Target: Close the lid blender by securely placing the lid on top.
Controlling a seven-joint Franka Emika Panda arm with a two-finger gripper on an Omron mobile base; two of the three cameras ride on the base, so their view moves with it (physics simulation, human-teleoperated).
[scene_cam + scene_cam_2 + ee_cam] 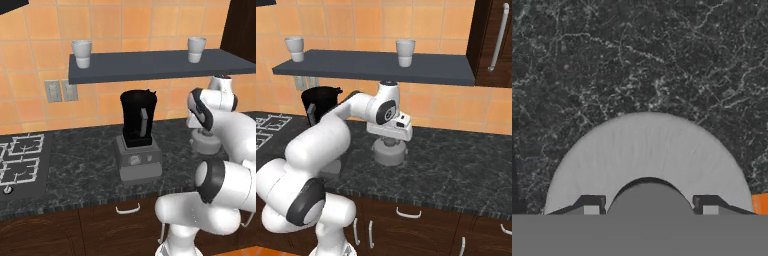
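Pickup step, at the grasp itself. Gripper [648,210] down over the lid [647,155], one dark fingertip to each side of the raised knob, closed in on it as far as can be judged from the hand view; fingertip contact itself cut off at the bottom of that view. Lid lying flat on the dark speckled counter [456,160], to the right of the blender [137,135] and well apart from it. In the right base view, hand seen standing straight down on the lid [389,152], wrist close above it. In the left base view, lid [205,144] partly hidden behind the arm's elbow.

Blender jar open at the top, nothing on its rim. Handle strip facing front, boxy base square on the counter between the stove [20,160] and the lid. Shelf [150,65] hanging above the jar, two pale cups on it: left cup [81,53], right cup [196,49].

Placing not yet begun; task judged early, roughly at a third.

Next move, as a judgement: straight lift clear of the counter, then a carry leftward toward the jar, kept level and low enough to pass under the shelf edge. After that, centring over the jar mouth and a firm press down before release. Main risks: lid tilting on the small knob, or catching the jar rim off-centre.
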